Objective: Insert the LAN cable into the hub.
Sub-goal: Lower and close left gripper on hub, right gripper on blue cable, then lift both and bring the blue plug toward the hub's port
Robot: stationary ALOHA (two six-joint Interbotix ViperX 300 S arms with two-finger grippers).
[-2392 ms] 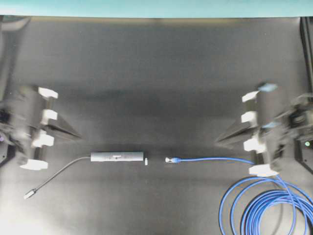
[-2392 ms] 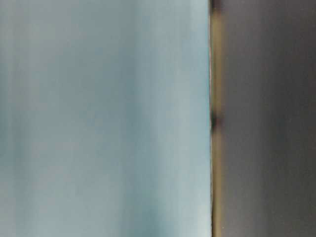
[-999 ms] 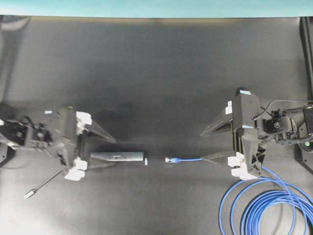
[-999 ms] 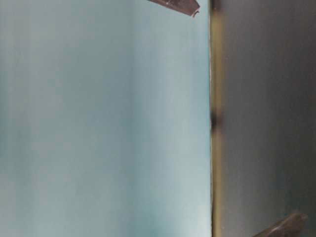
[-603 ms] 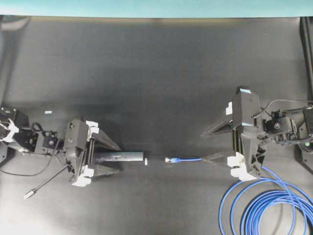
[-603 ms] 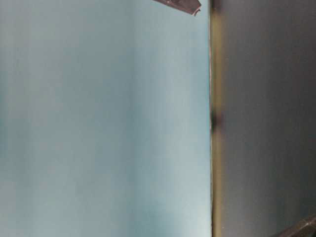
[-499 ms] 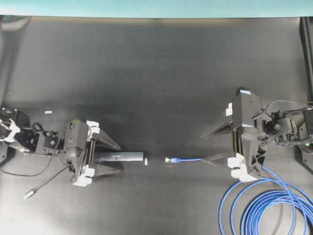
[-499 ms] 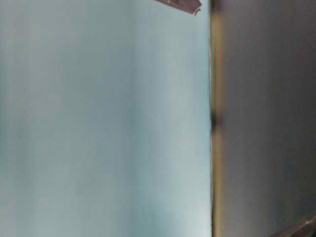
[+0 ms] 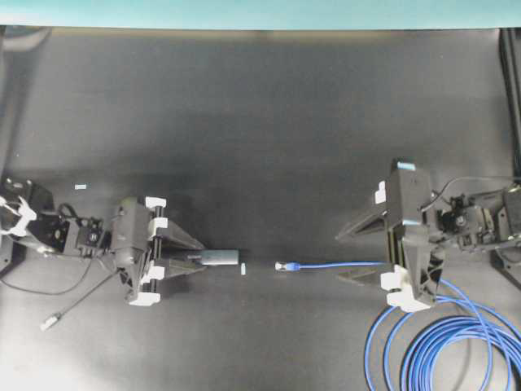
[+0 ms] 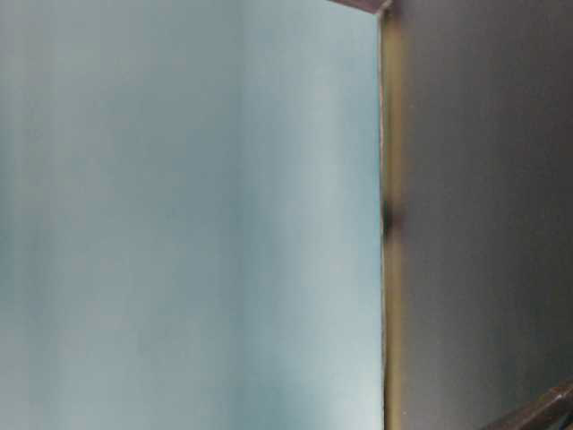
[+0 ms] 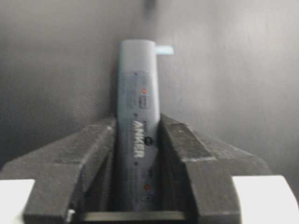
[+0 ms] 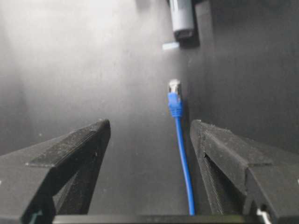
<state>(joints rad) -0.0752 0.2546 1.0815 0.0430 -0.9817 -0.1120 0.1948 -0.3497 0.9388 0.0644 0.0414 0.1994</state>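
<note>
The hub point(image 9: 220, 258) is a slim grey bar lying left of centre on the black mat. My left gripper point(image 9: 201, 257) is shut on its rear half. In the left wrist view both fingers press the sides of the hub point(image 11: 138, 107), whose free end points at the cable. The blue LAN cable point(image 9: 334, 265) lies straight, its clear plug point(image 9: 282, 265) a short gap from the hub's end. My right gripper point(image 9: 339, 259) stands open well above it. In the right wrist view the cable point(image 12: 180, 135) runs between the fingers, close to the right one and untouched.
The rest of the cable lies coiled point(image 9: 444, 342) at the front right. The hub's thin grey cord ends in a small plug point(image 9: 50, 322) at the front left. A white tape mark point(image 9: 243, 268) sits between hub and cable plug, another point(image 9: 80, 186) at the far left.
My left gripper slid forward around the hub and closed onto it. My right gripper shifted slightly toward the front, so the cable now lies below its fingers.
</note>
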